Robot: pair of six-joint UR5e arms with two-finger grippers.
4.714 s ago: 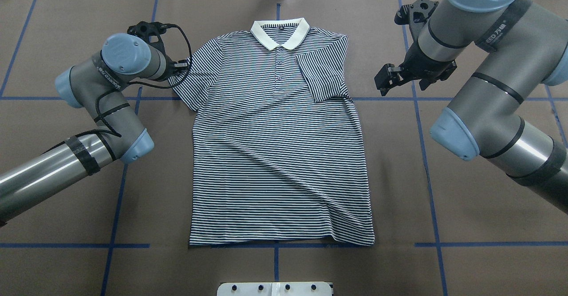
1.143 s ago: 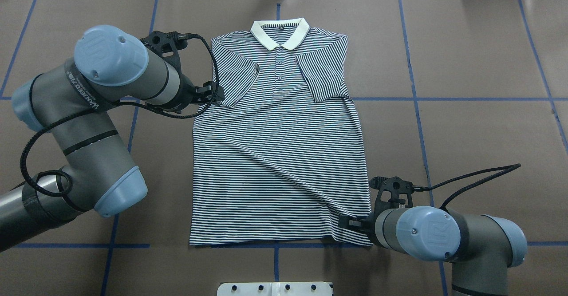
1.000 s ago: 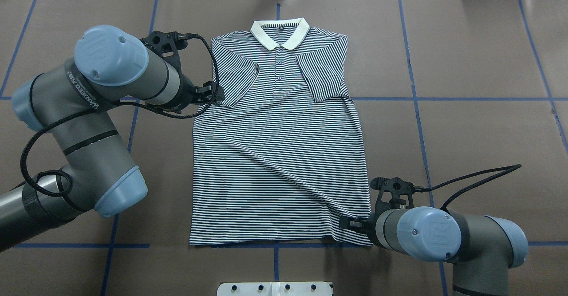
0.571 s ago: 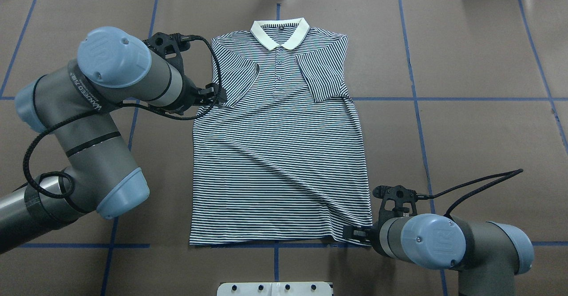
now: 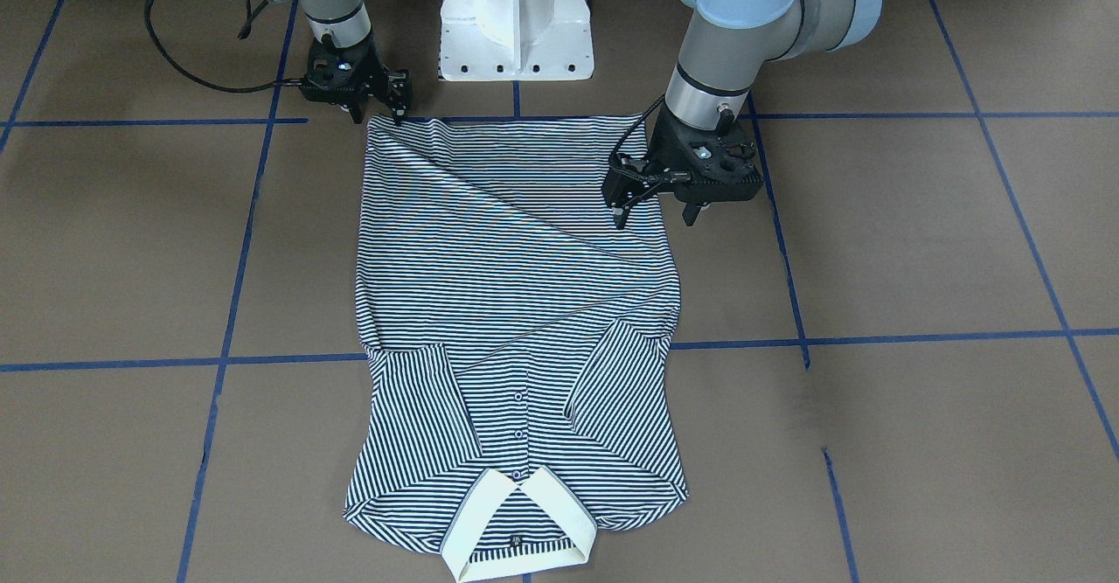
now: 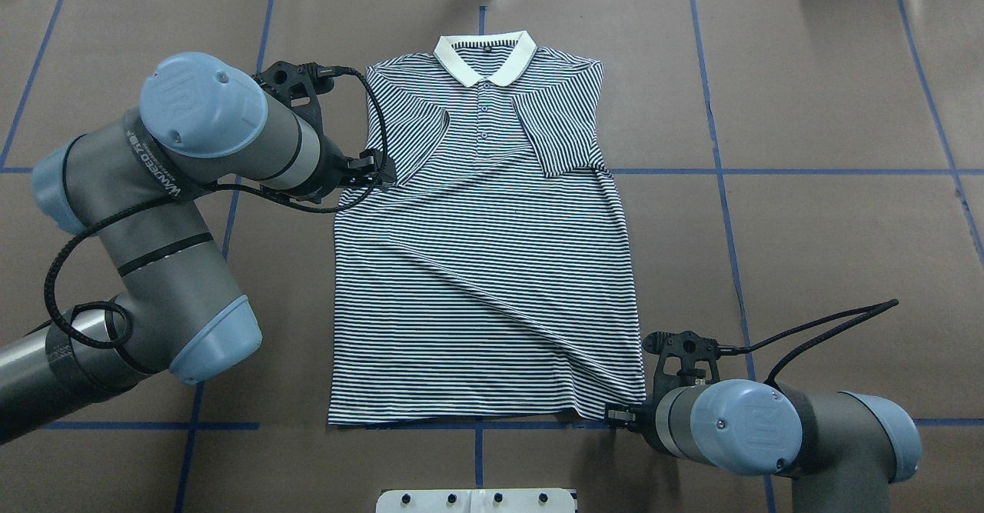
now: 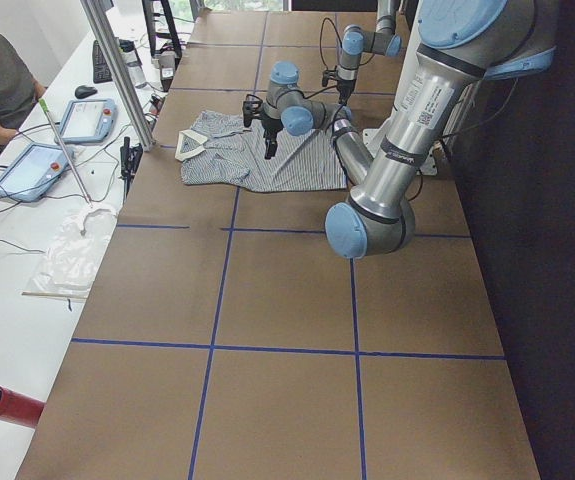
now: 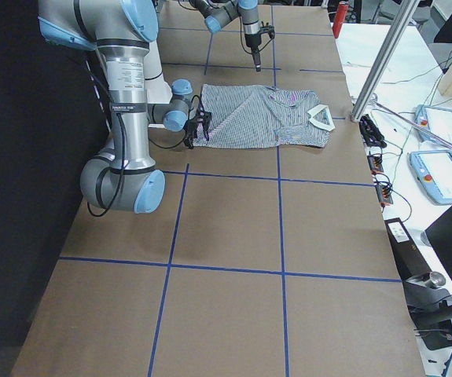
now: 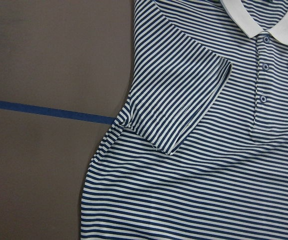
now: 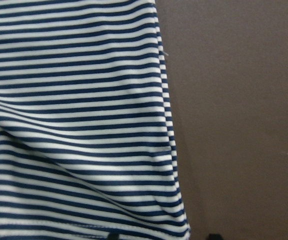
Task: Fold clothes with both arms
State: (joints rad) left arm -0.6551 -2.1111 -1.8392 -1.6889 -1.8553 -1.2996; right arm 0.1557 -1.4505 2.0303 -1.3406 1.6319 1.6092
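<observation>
**Inspector:** What is recorded in the front-facing view?

**Assessor:** The polo shirt [image 5: 516, 286] is laid flat, front up, in the middle of the desk [image 5: 918, 242]. Its collar [image 5: 559, 504] is turned away from the robot, and both sleeves [image 5: 612, 391] are folded in over the chest. The right claw [image 5: 378, 113] is set low at a hem corner [image 5: 371, 121], fingers apart. The left claw [image 5: 654, 212] is held raised over the shirt's side edge, also spread, with nothing gripped.

**Inspector:** And overhead?

**Assessor:** The left claw [image 6: 377, 168] is placed beside the folded sleeve [image 6: 407, 140]. The right claw [image 6: 619, 417] is at the hem corner nearest the robot. A diagonal crease [image 6: 492, 290] is noted across the body.

**Inspector:** The side views?

**Assessor:** Both arms are seen small at the shirt [image 7: 267, 165]. No claw state is judged from there.

**Inspector:** The wrist views?

**Assessor:** From the left wrist, the sleeve and placket [image 9: 261, 82] are seen from a height, with no fingers in frame. From the right wrist, two dark fingertips [image 10: 211, 236] are seen either side of the shirt's side edge at the corner, not closed on it.

**Inspector:** What risks are recorded?

**Assessor:** If the right claw is closed slightly off, only the top layer may be caught, or the cloth missed altogether. If the two ends are lifted unevenly, the crease could be folded in and the tucked sleeves dragged open.
</observation>
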